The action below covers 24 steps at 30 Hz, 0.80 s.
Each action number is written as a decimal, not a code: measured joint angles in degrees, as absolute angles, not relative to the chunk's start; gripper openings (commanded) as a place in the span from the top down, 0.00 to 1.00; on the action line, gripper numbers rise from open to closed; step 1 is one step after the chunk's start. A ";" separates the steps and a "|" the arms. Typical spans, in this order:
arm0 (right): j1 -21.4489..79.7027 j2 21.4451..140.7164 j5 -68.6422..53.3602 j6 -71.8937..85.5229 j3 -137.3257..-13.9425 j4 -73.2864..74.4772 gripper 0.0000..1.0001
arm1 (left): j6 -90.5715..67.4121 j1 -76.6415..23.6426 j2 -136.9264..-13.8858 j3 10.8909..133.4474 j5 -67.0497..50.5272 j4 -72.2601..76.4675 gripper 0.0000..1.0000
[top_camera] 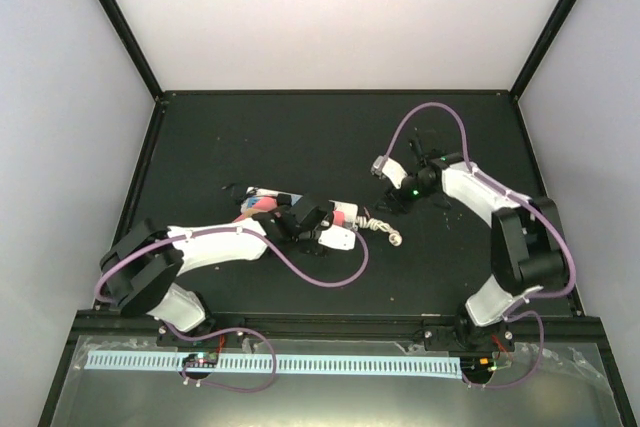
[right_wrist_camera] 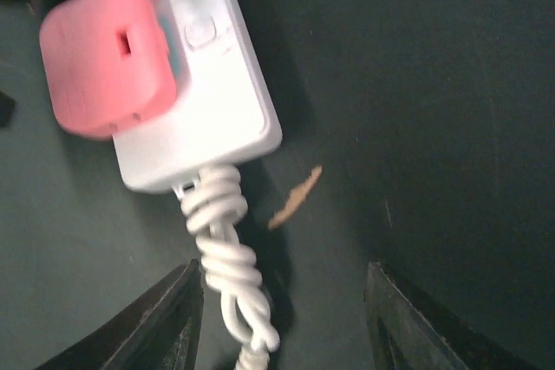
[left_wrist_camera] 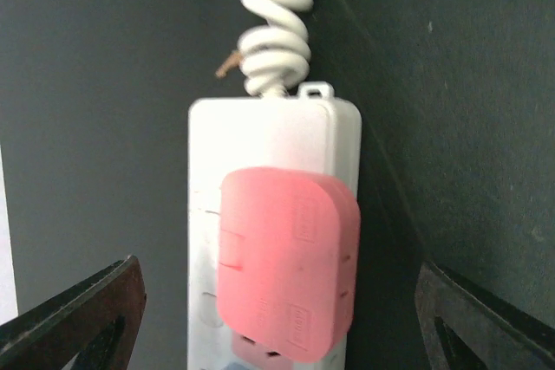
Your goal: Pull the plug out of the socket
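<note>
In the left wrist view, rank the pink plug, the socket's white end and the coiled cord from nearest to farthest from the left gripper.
1. The pink plug, low centre, right ahead of the left gripper.
2. The socket, its white end just beyond the plug.
3. The coiled cord, farthest, at the top.

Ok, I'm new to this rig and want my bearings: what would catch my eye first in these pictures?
A pink plug sits in the white strip in the middle of the black table, at the end where the coiled cord leaves. The left gripper is open, with a finger on each side of the strip by the plug. The right gripper hangs open near the cord.
</note>
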State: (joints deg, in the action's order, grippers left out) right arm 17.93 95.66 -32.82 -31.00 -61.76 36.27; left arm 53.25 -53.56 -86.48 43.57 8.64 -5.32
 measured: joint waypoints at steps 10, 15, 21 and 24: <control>24.21 94.39 -20.08 -40.29 -56.10 32.56 0.40 | 49.65 -52.23 -84.07 47.03 5.78 -10.24 0.12; 26.89 95.88 -17.26 -41.71 -56.10 30.89 0.43 | 49.08 -51.99 -81.97 46.98 5.69 -11.79 0.12; 28.01 96.27 -16.01 -42.98 -53.60 28.47 0.52 | 48.93 -51.81 -79.81 46.41 5.56 -12.91 0.12; 28.38 96.25 -15.16 -43.66 -51.24 28.40 0.63 | 48.90 -51.86 -79.81 46.39 5.52 -14.15 0.12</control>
State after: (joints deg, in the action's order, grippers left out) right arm 28.38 96.25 -15.16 -43.66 -51.24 28.40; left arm 48.90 -51.86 -79.81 46.39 5.52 -14.15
